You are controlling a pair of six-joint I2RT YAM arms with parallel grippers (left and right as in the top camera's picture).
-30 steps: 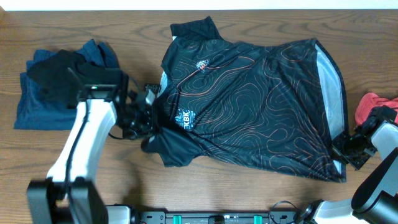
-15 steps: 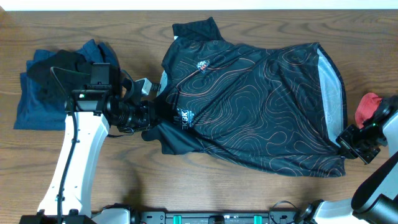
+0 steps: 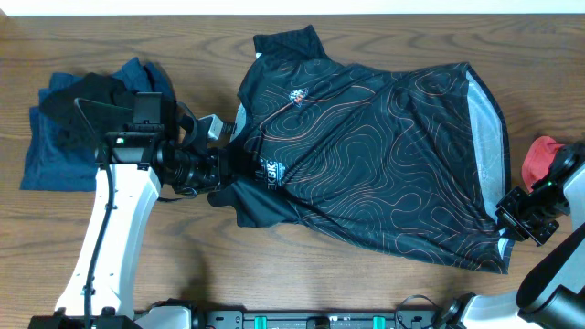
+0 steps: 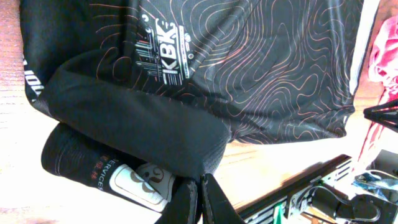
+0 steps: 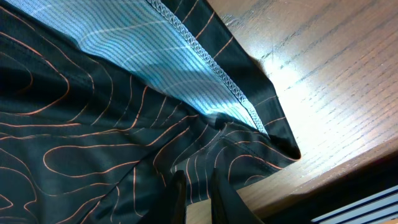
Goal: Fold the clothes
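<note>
shirt (image 3: 366,155): and there it is, black with thin orange contour lines, spread wide across the middle of the tabletop (image 3: 320,274), mostly flat with soft ripples
shirt's left edge: bunched up and drawn into a dark fold, right by the white logo (image 3: 271,174)
left jaws: together. In the left wrist view the fingertips (image 4: 186,199) sit pressed side by side with that dark fold (image 4: 143,130) running down into them, clamped on the shirt
left wrist close-up: white "KBK" print (image 4: 166,53) just above the fold, and a rolled cuff (image 4: 99,168) with a white label tucked beneath it
shirt's right side: a grey panel (image 3: 489,137) runs along the edge down to the near-right corner, which lies on the wood
right jaws: right at that near-right corner. The fingers (image 5: 177,196) stand a sliver apart with contour-lined cloth lying across the gap; I cannot tell whether they are pinching it
right wrist close-up: grey ribbed panel (image 5: 168,50) with a stitched hem, black cloth on both sides of it, the corner ending on bare wood
left of the shirt: a heap of blue clothes (image 3: 55,151), well apart from it
right of the shirt: a red cloth (image 3: 541,153) peeking out behind the right arm, near the grey panel
</note>
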